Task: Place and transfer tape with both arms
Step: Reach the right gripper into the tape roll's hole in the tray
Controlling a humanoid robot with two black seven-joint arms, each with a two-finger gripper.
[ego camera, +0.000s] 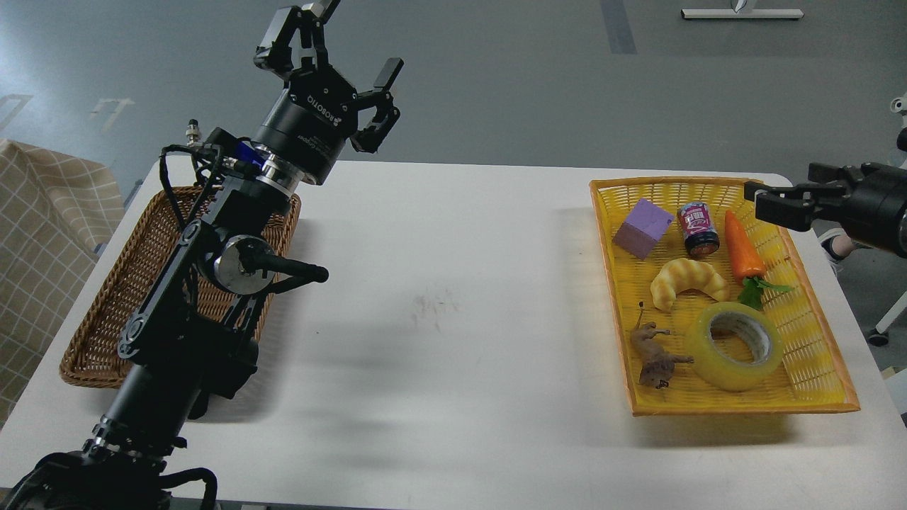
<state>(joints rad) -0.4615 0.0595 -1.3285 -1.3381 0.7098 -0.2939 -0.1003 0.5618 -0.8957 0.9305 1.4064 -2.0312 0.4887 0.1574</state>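
A checked beige cloth [39, 234] is cut off by the picture's left border. Beside it, a brown woven wicker basket [106, 312] sits along the left edge of the smooth white table [439, 297], much of it hidden behind the left arm [205, 283], a black jointed limb with a polished silver disc and a blue-lit wrist. The left gripper [347, 53] is raised past the table's far edge, its two black fingers spread wide apart with nothing between them; one fingertip is clipped by the top of the view.

Near the table's right edge lies a yellow plastic lattice tray [815, 368]. In its far part are a matte purple block [643, 227], a small dark jar [699, 229] with an unreadable label, and a glossy orange carrot [744, 248] with green leaves. Below them rests a pale ridged croissant toy [686, 282]. In the tray's near part a small brown animal figure [653, 358] lies just beside the tape [735, 346], a translucent yellowish ring with a grey-white core, lying flat.

The right gripper [769, 197] enters over the tray's far right corner, dark and side-on; I cannot tell whether its fingers are apart.
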